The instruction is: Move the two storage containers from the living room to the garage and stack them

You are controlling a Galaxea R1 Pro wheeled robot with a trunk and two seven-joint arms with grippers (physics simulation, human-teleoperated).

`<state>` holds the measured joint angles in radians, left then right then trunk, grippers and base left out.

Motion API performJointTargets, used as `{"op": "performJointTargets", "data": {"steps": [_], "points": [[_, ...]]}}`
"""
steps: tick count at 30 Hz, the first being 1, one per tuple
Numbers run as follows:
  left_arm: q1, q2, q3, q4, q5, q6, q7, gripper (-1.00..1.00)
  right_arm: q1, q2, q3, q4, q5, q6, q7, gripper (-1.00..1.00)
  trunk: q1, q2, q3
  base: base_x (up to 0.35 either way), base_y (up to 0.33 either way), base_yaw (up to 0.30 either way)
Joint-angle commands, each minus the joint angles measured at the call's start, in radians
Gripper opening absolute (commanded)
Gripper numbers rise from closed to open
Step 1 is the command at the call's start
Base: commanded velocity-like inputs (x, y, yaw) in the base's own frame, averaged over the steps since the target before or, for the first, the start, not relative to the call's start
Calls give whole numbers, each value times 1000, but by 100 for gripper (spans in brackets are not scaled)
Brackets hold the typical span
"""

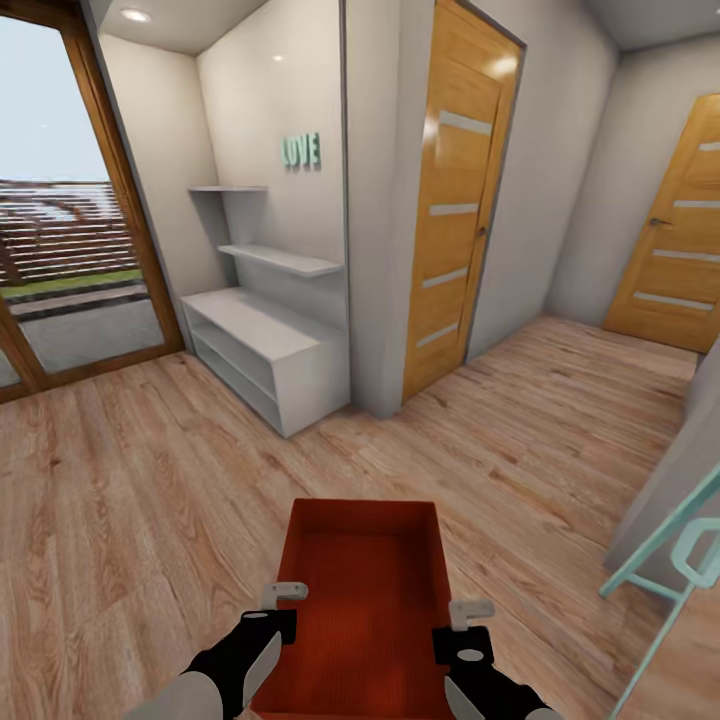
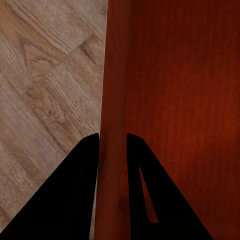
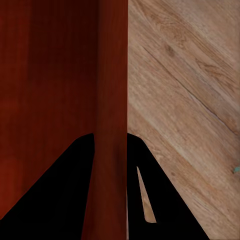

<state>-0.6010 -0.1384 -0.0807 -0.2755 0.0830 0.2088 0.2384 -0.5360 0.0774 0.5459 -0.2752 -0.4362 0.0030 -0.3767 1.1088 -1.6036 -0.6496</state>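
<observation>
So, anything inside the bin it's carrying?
Nothing visible: the bin shows a bare ribbed orange-red interior. The near end of its bottom is cut off by the head view's edge. The left gripper and right gripper each clamp a side wall, over the wood floor.

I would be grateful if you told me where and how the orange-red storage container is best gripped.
By the two long side walls, from above. The storage container is lidless with thin walls, so each end effector can straddle a rim: the left end effector clamps the left wall, the right end effector the right, balancing it.
</observation>
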Motion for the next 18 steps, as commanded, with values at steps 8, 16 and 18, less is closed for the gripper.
{"op": "performJointTargets", "data": {"steps": [8,16,18], "points": [[0,5,-7,-5,-23,9,13,-100,-1,-5,-6,14,-16,-1,-10,-100,0,0,-1,322,0,0],[0,5,-7,-5,-23,9,13,-100,-1,-5,-6,14,-16,-1,-10,-100,0,0,-1,322,0,0],[0,5,-7,-5,-23,9,13,-100,-1,-5,-6,14,-16,-1,-10,-100,0,0,-1,322,0,0]]}}
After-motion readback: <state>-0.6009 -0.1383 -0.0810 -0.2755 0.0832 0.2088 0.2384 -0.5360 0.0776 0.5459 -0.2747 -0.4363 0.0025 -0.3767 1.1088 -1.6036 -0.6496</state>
